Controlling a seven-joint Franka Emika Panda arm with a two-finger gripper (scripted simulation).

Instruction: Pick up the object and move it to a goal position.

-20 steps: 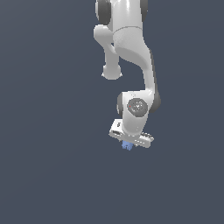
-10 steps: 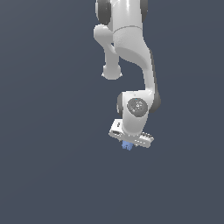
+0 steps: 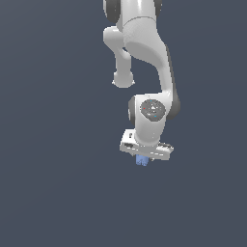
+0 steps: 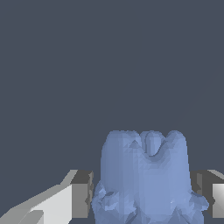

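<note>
The object [image 3: 142,161] is a small light-blue lumpy thing just under the white gripper [image 3: 143,160] in the exterior view, near the middle of the picture. In the wrist view the object [image 4: 146,179] fills the space between the two fingers [image 4: 81,192], which stand on either side of it and press against it. The gripper is shut on the object. The fingertips are mostly hidden behind the hand in the exterior view.
The white arm [image 3: 144,58] comes down from the top of the exterior view. All around is a plain dark grey-blue surface [image 3: 53,183] with no other things showing.
</note>
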